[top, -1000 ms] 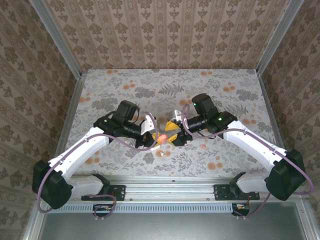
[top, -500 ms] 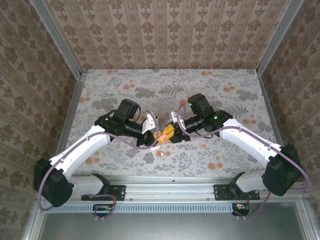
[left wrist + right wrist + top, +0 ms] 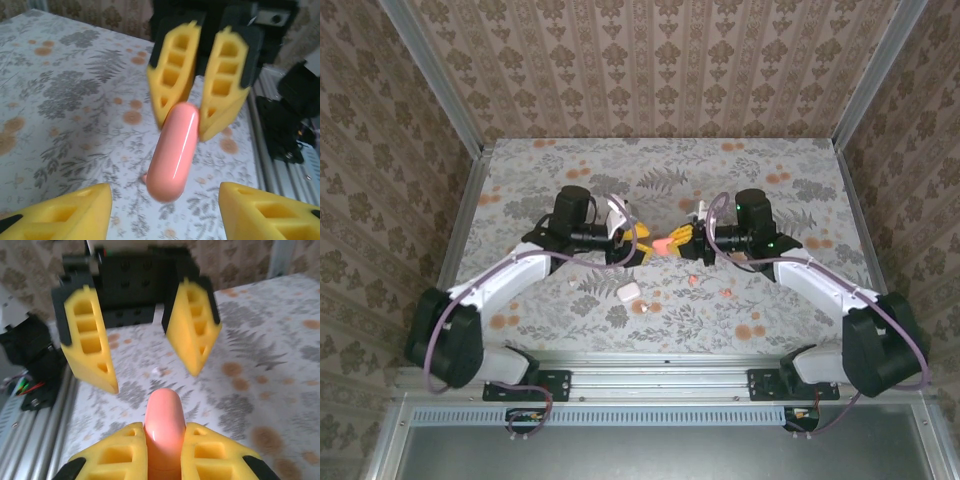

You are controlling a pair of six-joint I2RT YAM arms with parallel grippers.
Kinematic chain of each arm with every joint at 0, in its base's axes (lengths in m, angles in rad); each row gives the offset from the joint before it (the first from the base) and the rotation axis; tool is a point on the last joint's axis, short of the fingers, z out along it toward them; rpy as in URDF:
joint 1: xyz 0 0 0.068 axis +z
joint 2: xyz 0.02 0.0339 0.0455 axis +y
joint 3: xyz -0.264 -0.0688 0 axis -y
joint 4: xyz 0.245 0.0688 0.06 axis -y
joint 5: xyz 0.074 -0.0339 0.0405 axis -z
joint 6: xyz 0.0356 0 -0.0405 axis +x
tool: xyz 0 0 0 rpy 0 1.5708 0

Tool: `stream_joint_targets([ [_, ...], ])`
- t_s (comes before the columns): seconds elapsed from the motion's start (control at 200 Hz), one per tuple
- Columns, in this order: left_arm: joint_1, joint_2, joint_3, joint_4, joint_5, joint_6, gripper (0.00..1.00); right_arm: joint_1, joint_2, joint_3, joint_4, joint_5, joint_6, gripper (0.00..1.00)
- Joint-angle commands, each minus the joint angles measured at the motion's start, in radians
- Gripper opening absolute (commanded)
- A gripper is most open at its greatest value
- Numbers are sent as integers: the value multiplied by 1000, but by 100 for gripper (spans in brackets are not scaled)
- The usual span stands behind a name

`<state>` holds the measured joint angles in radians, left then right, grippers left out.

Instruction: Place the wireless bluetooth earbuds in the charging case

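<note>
both grippers have moved away from the near edge and now meet farther out over the flowered tablecloth (image 3: pixel 770 330). the pink charging case (image 3: pixel 663 244) has gone from the left one to the right one.

the right gripper (image 3: pixel 682 240) is clamped on one end of the case. in the right wrist view its yellow fingers (image 3: pixel 117 455) press both sides of the glossy pink pill, which sticks out forward. the left gripper (image 3: pixel 640 243) faces it with its jaws standing wide, one on either side of the case's free end and not touching it. in the left wrist view its own fingertips (image 3: pixel 75 212) sit far apart at the bottom corners, and the case hangs tilted between them and the right gripper's closed fingers.

the case is off the table, in the gap between the two grippers.

a white case (image 3: pixel 628 292) lies flat on the cloth nearer the bases, below the left gripper. a tiny coral earbud (image 3: pixel 728 292) rests on the cloth near the right arm, well apart from the pink case.
</note>
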<state>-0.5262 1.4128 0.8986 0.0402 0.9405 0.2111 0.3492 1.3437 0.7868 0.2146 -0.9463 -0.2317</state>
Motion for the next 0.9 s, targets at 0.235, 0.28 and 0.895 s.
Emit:
stream_joint_targets([
  [0.235, 112, 199, 124, 338, 188, -106, 60, -65, 227, 24, 525, 20, 376, 11],
  [0.28, 112, 201, 120, 355, 189, -102, 61, -65, 251, 22, 592, 22, 409, 11],
  [0.895, 121, 250, 109, 443, 240, -109, 59, -65, 332, 184, 565, -206, 316, 13],
])
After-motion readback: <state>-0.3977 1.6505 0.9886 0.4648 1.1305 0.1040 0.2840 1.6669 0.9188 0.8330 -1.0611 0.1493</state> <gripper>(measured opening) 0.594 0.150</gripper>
